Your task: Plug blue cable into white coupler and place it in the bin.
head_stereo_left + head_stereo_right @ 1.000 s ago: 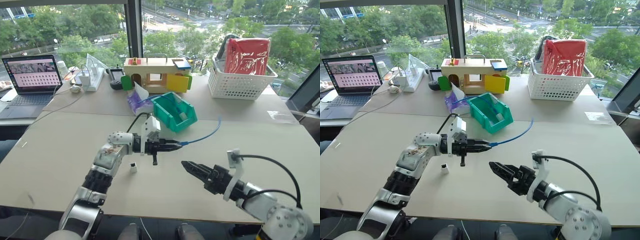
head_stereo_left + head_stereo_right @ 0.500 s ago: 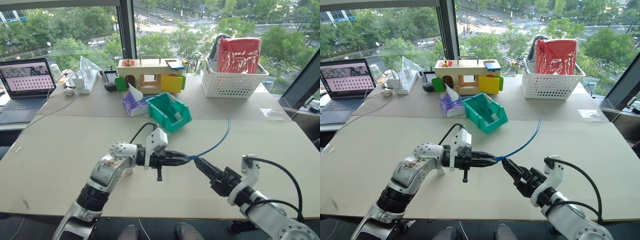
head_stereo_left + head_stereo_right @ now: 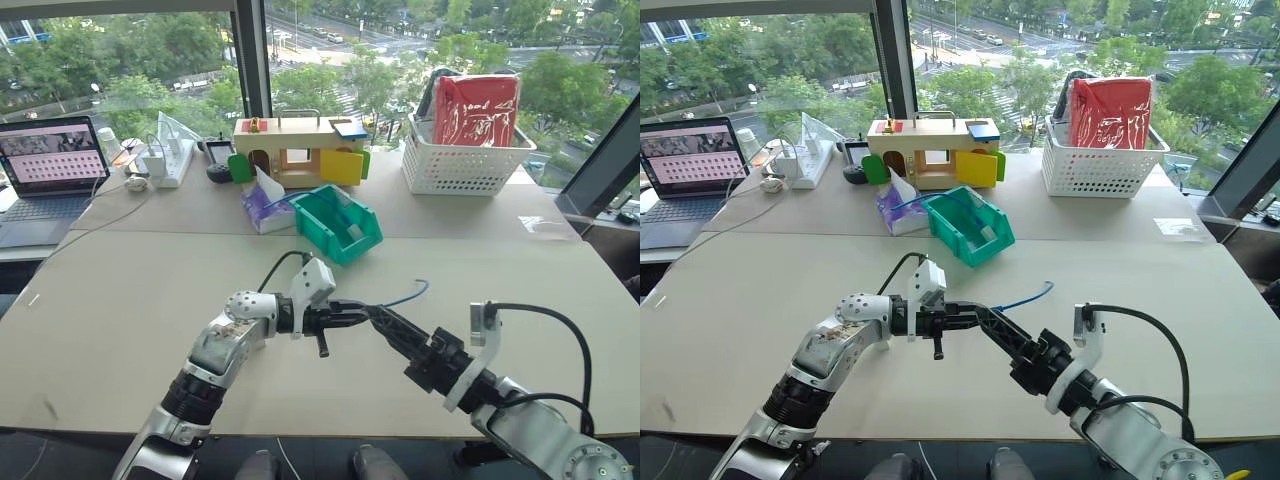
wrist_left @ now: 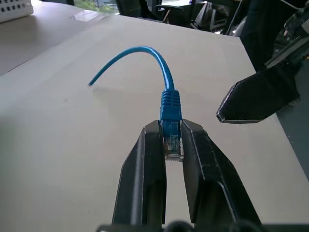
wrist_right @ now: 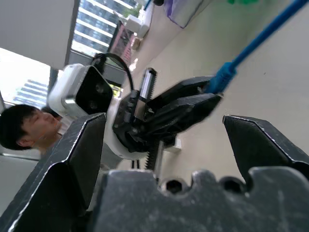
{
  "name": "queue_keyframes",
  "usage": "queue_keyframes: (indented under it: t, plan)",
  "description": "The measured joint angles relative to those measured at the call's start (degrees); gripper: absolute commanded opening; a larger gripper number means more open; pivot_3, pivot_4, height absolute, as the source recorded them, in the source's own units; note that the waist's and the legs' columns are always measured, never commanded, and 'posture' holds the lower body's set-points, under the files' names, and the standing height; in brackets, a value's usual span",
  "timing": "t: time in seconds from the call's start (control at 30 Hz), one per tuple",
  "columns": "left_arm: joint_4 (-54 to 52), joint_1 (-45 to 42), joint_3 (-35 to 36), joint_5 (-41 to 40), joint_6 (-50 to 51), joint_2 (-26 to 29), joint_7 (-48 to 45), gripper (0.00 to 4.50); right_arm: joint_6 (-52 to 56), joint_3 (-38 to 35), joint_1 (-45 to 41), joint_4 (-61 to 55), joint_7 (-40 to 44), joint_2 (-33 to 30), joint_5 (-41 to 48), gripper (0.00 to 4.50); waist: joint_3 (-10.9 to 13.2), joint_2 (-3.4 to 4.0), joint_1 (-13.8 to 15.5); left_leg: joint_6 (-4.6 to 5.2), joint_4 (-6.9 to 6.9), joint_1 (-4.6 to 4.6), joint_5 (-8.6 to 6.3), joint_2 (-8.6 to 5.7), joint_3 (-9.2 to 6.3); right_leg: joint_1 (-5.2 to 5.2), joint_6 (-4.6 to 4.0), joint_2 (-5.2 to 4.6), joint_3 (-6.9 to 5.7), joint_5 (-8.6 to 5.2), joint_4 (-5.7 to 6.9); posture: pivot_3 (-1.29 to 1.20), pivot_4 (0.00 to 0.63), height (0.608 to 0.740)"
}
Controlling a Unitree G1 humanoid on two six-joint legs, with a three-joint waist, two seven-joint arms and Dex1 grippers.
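My left gripper [image 4: 172, 145] is shut on the clear plug end of the blue cable [image 4: 145, 52] and holds it level above the table. The cable curves away to a free end [image 3: 424, 284] that hangs over the tabletop. My right gripper [image 3: 380, 318] stands open right beside that plug, one black fingertip [image 4: 256, 99] close to the cable. Through its spread fingers I see the left gripper [image 5: 193, 104]. Under it a small white block [image 5: 175, 143] on the table looks like the white coupler. The teal bin [image 3: 322, 222] sits farther back at the middle.
A white lattice basket [image 3: 460, 165] with a red bag stands back right. A wooden toy house [image 3: 300, 150], a purple tissue pack [image 3: 262, 207], a power strip [image 3: 178, 160] and a laptop [image 3: 50, 165] line the back. A person's head [image 5: 21, 128] shows behind.
My right gripper has come up from the lower right to the plug held by the left gripper. The cable's free end has dropped lower. The camera has shifted.
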Motion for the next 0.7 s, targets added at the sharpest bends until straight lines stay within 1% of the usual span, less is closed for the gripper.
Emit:
queue_keyframes:
  t: [0.13, 0.3, 0.43, 0.53, 0.7]
  plan:
    - [-0.12, 0.3, -0.27, -0.06, 0.06, -0.41, 0.95, 0.07, -3.33, 0.17, -0.81, 4.12, 6.11, -0.9, -4.59, 4.5, 0.0, 0.01, 0.36, 0.0, -0.01, 0.01, 0.0, 0.03, 0.01, -0.03, 0.0, 0.03, 0.01, 0.0, 0.05, 0.0, 0.15, 0.74]
    - [-2.71, 2.17, -1.59, -0.24, 1.32, -0.94, 1.68, 0.07, -4.98, 5.09, -0.81, 4.11, 10.66, 0.5, -10.79, 4.5, 0.0, 0.01, 0.41, 0.0, -0.01, 0.0, 0.0, 0.04, -0.01, -0.05, -0.02, 0.04, 0.0, -0.01, 0.06, 0.0, 0.15, 0.74]
    - [-3.34, 2.19, -1.63, -0.14, 1.43, -0.06, 2.01, 0.07, -7.05, 6.1, -1.02, 4.26, 11.76, 2.35, -12.44, 4.5, 0.0, 0.01, 0.5, 0.0, 0.0, 0.01, 0.0, 0.03, 0.0, -0.03, -0.01, 0.02, 0.0, 0.0, 0.05, 0.0, 0.15, 0.74]
    - [-3.35, 2.19, -1.76, -0.03, 1.4, 0.63, 2.0, 0.07, -7.86, 6.55, -1.06, 5.03, 11.81, 2.43, -12.97, 4.5, 0.0, 0.01, 0.5, 0.0, 0.0, 0.01, 0.0, 0.03, 0.0, -0.04, -0.02, 0.03, -0.01, -0.01, 0.06, 0.0, 0.15, 0.74]
    - [-4.33, 2.86, -2.82, -0.06, 1.6, 0.11, 2.35, 0.07, -8.7, 7.3, -1.33, 5.56, 11.83, 2.58, -13.47, 4.5, 0.0, 0.01, 0.52, 0.0, -0.01, 0.0, 0.0, 0.03, 0.0, -0.04, -0.02, 0.03, 0.0, -0.01, 0.05, 0.0, 0.15, 0.74]
